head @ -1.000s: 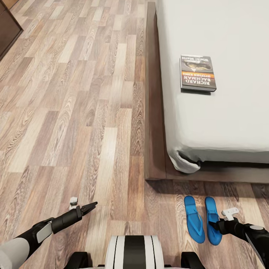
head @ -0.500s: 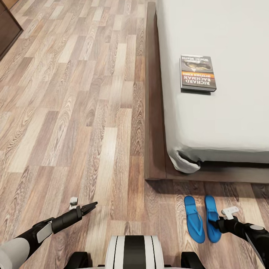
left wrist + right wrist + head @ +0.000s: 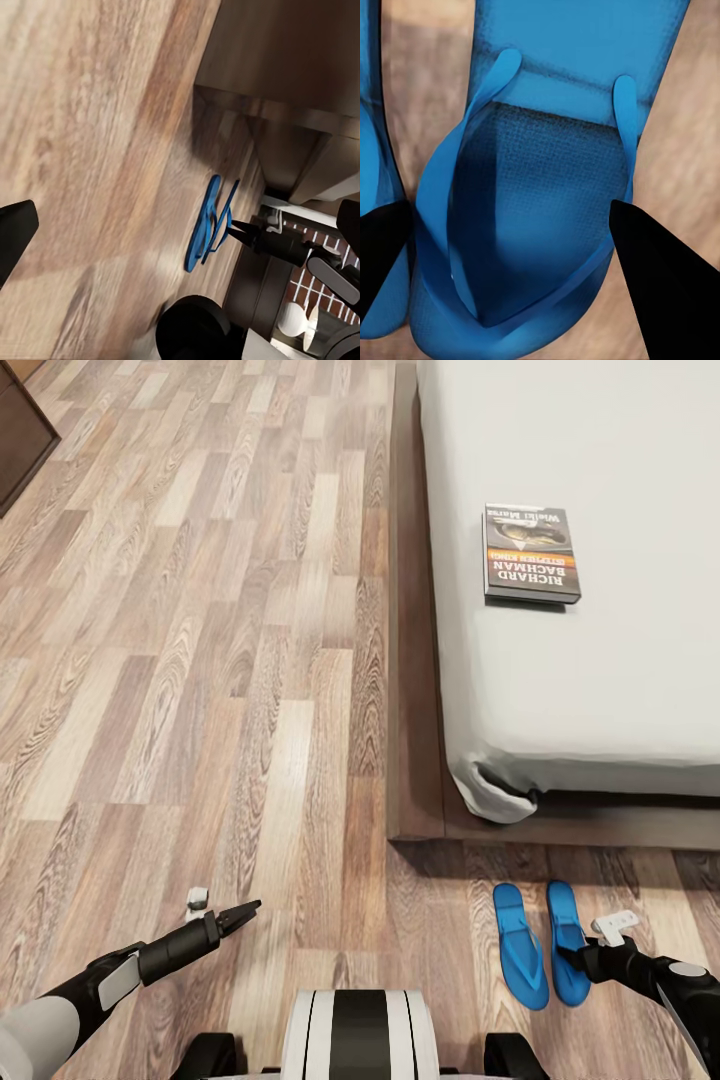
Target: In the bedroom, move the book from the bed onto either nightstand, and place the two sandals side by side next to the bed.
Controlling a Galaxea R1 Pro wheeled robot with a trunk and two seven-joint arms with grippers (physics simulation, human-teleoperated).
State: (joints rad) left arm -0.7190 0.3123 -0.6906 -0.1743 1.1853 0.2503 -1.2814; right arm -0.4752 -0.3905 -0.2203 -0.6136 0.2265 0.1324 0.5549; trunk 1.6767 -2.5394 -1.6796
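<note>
The wood-plank floor [image 3: 200, 660] runs alongside the bed [image 3: 600, 690], whose grey mattress sits on a dark brown frame. The book [image 3: 530, 553] lies flat on the mattress near the bed's left edge, well apart from both arms.

The left arm reaches low and forward over bare floor, its left tool [image 3: 240, 912] pointing toward the bed with its dark fingers spread wide and nothing between them. The right arm comes in low from the right, bent toward the pair of sandals lying parallel on the floor just off the bed's foot corner. The right tool [image 3: 575, 957] sits at the toe end of the right sandal [image 3: 565, 935]; the wrist view shows its two dark fingertips [image 3: 660, 277] spread open on either side of that sandal's toe strap. The left sandal [image 3: 520, 945] lies just beside it.

Since a second ago the right sandal has slid slightly toward the bed and closer to its partner.
</note>
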